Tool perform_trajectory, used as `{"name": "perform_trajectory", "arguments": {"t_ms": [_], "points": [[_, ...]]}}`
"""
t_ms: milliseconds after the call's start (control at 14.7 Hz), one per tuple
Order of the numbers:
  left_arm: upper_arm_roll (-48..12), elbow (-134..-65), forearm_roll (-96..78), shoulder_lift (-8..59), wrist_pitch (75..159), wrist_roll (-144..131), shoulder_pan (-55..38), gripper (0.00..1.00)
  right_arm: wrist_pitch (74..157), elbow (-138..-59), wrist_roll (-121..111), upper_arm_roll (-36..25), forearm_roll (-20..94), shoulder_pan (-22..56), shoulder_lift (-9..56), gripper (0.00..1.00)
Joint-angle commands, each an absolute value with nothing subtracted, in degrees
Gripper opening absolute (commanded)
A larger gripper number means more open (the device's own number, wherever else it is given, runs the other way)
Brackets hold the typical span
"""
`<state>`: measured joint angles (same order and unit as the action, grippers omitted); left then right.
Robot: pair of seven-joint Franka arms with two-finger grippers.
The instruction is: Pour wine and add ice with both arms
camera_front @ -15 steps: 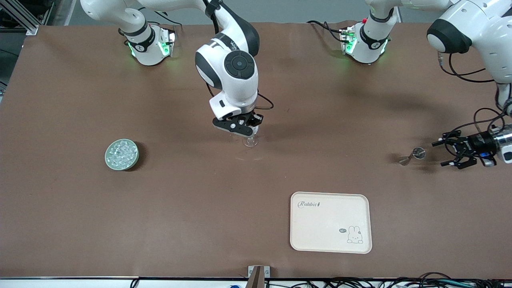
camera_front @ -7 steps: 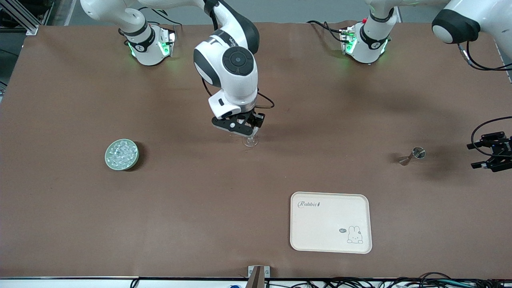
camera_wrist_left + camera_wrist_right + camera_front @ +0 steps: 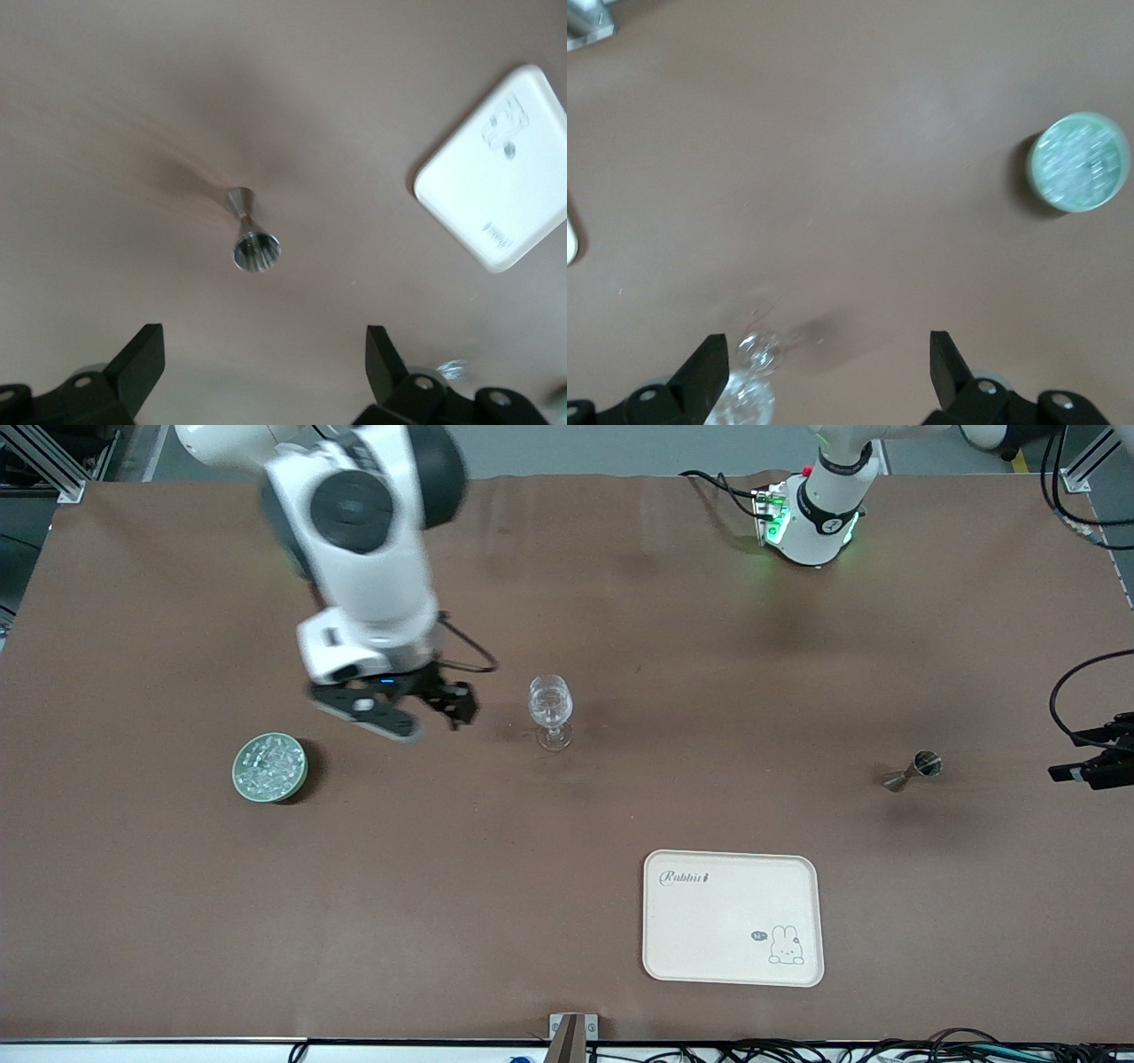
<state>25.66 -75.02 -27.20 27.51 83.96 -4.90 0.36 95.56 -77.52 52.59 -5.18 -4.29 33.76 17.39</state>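
From the front, your right gripper (image 3: 403,713) hangs empty, jaws spread, over bare table between the wine glass (image 3: 550,711) and the green dish (image 3: 269,768) of ice (image 3: 268,764), while your left gripper (image 3: 1091,758) rises open, high over the table on the metal jigger's side. The wrist views show both jaws released: the glass has been let go, and next you should keep drawing both arms away to the sides.

The table (image 3: 567,824) is showing plain brown, the tray (image 3: 733,918) cream with a grey rabbit drawing and "Rabbit" lettering. A pale green dish (image 3: 269,767) is holding clear, glittering ice (image 3: 268,764), and the jigger (image 3: 912,771) is gleaming silver
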Motion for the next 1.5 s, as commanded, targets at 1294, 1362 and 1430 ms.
{"name": "perform_trajectory", "arguments": {"t_ms": [1294,1362,1430], "points": [[-2.0,-95.2,-3.2,-3.0,88.1,-7.3,-6.2,1.0,88.5,-81.7,6.1,-2.3,-0.8,-0.8,1.7,1.0],[-2.0,-95.1,-2.9,-2.9,88.8,-6.3,-6.2,1.0,88.6,-81.7,6.1,-2.4,-0.8,-0.7,1.7,1.0],[-2.0,-95.0,-2.8,-2.8,89.1,-5.3,-6.2,1.0,88.6,-81.7,6.1,-2.3,-0.8,-0.7,1.7,1.0]]}}
